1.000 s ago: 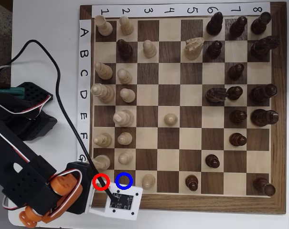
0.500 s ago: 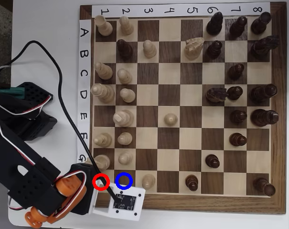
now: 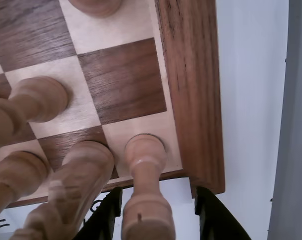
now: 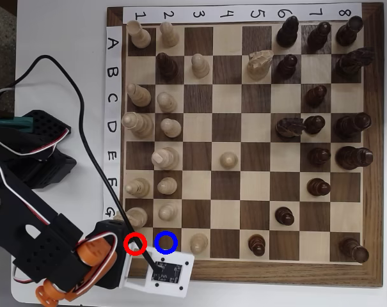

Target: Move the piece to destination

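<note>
Piece (image 3: 145, 172) between open gripper (image 3: 158, 220) jaws; hidden under red ring overhead

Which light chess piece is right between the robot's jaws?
The piece on the corner square by the board's rim; the other pale ones stand off to its left in the wrist view.

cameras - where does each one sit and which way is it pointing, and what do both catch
Wrist view: rides low on the arm, looks along the chessboard's corner from just above; the two dark fingertips of the gripper flank the piece.
Overhead view: fixed above, facing straight down on the whole board; the black arm and the white camera housing show at lower left, hiding the gripper.
Shared: the board's corner by the red ring and the blue-ringed destination, with neighbouring pale pieces.
</note>
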`<state>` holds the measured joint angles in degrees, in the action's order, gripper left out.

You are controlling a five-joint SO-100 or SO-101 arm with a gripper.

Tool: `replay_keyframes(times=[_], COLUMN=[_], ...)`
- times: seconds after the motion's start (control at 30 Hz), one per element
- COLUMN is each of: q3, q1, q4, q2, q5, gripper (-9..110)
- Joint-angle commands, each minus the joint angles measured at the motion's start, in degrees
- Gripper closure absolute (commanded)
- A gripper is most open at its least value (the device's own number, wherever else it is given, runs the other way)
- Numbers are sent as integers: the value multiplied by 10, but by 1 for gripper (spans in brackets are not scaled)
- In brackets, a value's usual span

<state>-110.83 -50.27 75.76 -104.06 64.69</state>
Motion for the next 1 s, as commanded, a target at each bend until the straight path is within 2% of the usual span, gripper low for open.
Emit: replay_keyframes(times=[0.0, 0.97], q3=[10, 39], q1=[-4, -20], q4=[-6, -15], q2=[0, 24], q5=[-7, -14], gripper=[84, 88])
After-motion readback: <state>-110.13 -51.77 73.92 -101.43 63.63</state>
